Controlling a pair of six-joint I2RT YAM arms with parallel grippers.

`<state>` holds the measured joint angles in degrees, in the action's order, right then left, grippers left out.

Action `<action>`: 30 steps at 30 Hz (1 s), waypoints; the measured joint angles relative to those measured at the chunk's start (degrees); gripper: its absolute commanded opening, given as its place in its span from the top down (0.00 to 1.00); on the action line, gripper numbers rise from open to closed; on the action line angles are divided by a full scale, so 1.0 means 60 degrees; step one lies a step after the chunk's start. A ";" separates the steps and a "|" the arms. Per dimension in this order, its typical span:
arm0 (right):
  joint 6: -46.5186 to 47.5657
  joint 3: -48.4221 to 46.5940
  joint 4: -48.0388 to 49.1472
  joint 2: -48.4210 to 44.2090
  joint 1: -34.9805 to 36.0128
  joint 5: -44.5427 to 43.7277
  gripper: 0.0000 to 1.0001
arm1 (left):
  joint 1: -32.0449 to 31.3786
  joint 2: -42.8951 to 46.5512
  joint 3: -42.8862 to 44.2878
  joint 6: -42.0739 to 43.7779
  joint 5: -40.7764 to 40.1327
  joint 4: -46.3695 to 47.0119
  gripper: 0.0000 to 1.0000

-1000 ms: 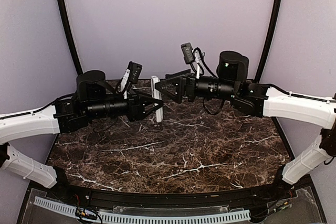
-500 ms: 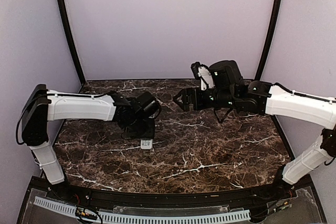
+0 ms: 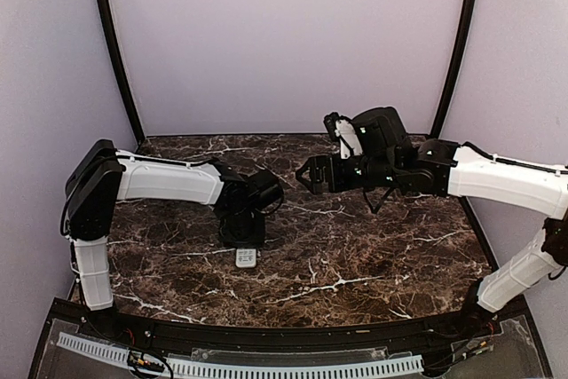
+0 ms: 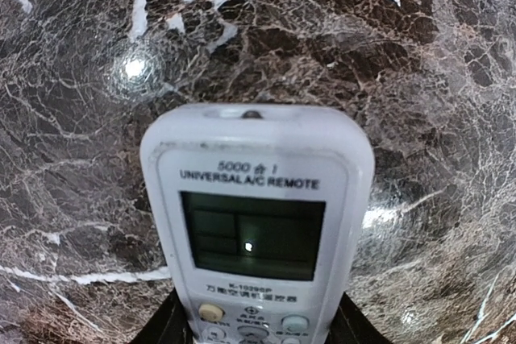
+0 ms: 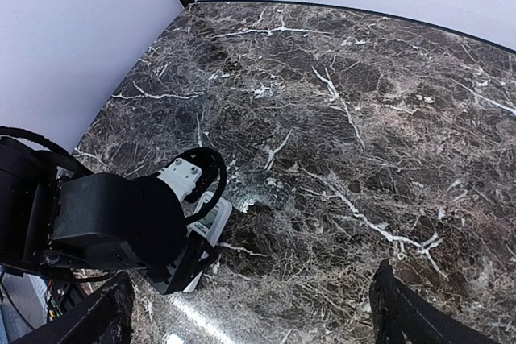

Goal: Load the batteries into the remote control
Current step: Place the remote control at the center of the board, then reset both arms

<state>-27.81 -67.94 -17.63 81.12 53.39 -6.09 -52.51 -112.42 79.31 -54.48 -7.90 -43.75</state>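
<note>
A/C remote (image 4: 256, 223): white, front face toward the left wrist cam. Dark LCD screen (image 4: 253, 235) w/ "UNIVERSAL A/C REMOTE" printed above it; top row of buttons (image 4: 211, 312) is just in frame at the bottom. The back faces away, so the battery compartment can't be seen and its contents can't be told. In the top view only the remote's button end pokes out below the left claw, left of table centre. It sits low over the dark marble table (image 3: 373, 246); can't tell if it touches.

Left gripper (image 4: 258, 326): pinching the remote around its middle. Black fingers (image 4: 161, 329) are pressed against both long edges, and the wrist points down toward the near side.

Right gripper (image 3: 304, 175): spread wide, nothing between the fingers. It hangs in the air behind and right of the remote, well apart from it, pointing left. In its wrist cam both fingertips sit at the bottom corners, w/ the left wrist and remote at lower left.

Lilac walls (image 3: 284, 33) surround the table.
</note>
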 measured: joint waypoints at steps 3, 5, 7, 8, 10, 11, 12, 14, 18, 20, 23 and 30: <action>-0.0004 0.0000 0.0000 0.0000 0.0000 0.0004 0.01 | 0.0004 -0.0120 0.0138 -0.0080 0.0091 -0.0142 0.37; 0.0000 0.0000 0.0000 0.0000 0.0000 0.0004 0.01 | 0.0004 -0.0208 0.0149 -0.0113 0.0182 -0.0146 0.33; 0.0000 0.0004 0.0000 0.0000 0.0000 0.0000 0.01 | 0.0004 -0.0368 0.0149 -0.0146 0.0262 -0.0164 0.11; 0.0004 0.0004 0.0000 0.0000 0.0000 0.0004 0.01 | 0.0004 -0.0404 0.0164 -0.0124 0.0277 -0.0193 0.04; 0.0007 0.0004 0.0000 0.0000 0.0000 0.0000 0.01 | 0.0004 -0.0404 0.0178 -0.0164 0.0328 -0.0211 0.01; 0.0007 0.0004 0.0000 -0.0004 0.0000 0.0000 0.01 | 0.0007 -0.0404 0.0182 -0.0204 0.0335 -0.0219 0.01; 0.0011 0.0004 -0.0004 -0.0004 0.0000 0.0000 0.01 | 0.0025 -0.0404 0.0186 -0.0211 0.0353 -0.0233 0.01; 0.0015 0.0004 -0.0007 -0.0007 0.0000 0.0000 0.01 | 0.0036 -0.0404 0.0197 -0.0211 0.0357 -0.0270 0.01; 0.0022 0.0007 -0.0055 -0.0007 -0.0153 0.0157 0.01 | 0.0040 -0.0273 0.0262 -0.0131 0.0146 -0.0393 0.01; 0.0051 0.0062 -0.0076 -0.0022 -0.0463 0.0379 0.01 | 0.0040 0.0029 0.0288 0.0062 -0.0240 -0.0368 0.01; 0.0146 0.0375 -0.0073 -0.0160 -0.1249 0.0623 0.01 | 0.0102 0.1002 0.0240 0.0561 -0.1031 -0.0102 0.01; 0.0619 0.2448 0.0244 -0.1257 -0.4393 0.1413 0.01 | 0.1639 0.5439 -0.1993 0.2120 -0.3785 0.2295 0.01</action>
<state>-24.10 -53.25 -16.16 73.58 27.03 2.39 -42.68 -79.79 67.35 -41.76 -30.61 -29.98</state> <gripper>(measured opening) 0.986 0.989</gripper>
